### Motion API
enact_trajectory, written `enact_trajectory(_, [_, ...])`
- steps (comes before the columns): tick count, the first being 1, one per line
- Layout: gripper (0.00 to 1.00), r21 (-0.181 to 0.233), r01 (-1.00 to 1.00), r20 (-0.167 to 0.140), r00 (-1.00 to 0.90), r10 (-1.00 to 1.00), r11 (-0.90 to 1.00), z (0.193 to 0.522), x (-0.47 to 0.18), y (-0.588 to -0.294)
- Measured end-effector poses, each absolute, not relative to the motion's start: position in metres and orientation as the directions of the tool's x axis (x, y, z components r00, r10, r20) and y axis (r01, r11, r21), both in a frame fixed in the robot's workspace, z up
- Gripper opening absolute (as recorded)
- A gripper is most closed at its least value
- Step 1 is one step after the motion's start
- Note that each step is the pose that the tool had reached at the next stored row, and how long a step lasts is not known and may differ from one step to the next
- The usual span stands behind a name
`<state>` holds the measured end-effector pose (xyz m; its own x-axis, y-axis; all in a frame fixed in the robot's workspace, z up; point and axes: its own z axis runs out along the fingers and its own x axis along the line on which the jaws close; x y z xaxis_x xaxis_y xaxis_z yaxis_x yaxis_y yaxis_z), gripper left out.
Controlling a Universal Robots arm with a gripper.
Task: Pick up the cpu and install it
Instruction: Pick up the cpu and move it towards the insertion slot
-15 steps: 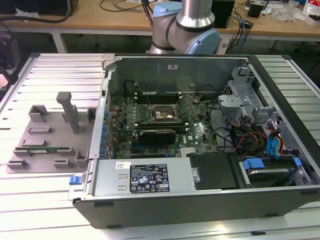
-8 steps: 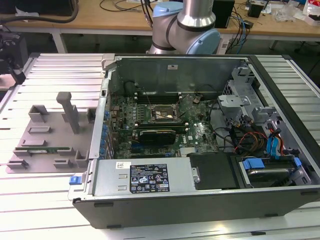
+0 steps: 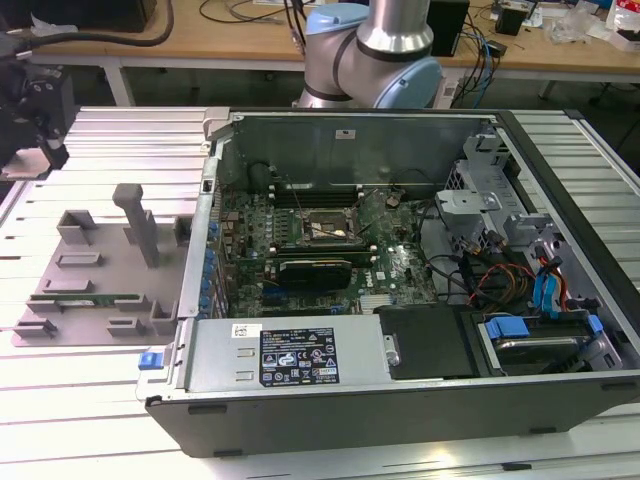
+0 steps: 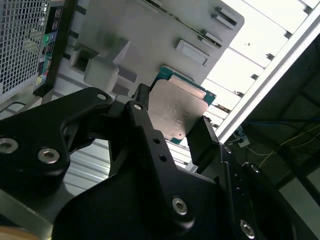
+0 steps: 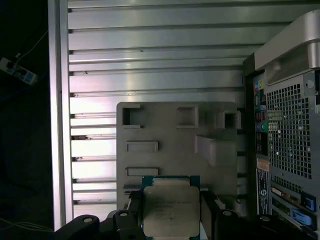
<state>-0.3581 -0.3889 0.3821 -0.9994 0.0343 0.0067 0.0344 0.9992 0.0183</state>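
First wrist view shows the tool [image 5: 170, 204] seemingly clamping the cpu [image 5: 171, 217].

The cpu [image 5: 170, 212], a silvery square with green rim, is pinched in the claw [image 5: 171, 201] above the tray [image 5: 170, 130].

I see my arm's [image 3: 372, 45] silver, blue-capped joints at the back of the exterior view, and its black wrist [image 3: 35, 105] is out at that view's left. In both wrist views the pincer [image 4: 172, 120] [image 5: 171, 210] points downward, its two black fingers [image 4: 200, 140] [image 5: 134, 212] clamped on opposite edges of the cpu [image 4: 175, 107] [image 5: 170, 202].
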Motion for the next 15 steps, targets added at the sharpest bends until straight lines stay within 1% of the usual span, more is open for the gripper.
enact_trajectory(15, [0.55,0.018,0.034,0.007,-0.999,0.034,0.999,0.382,-0.317,-0.390])
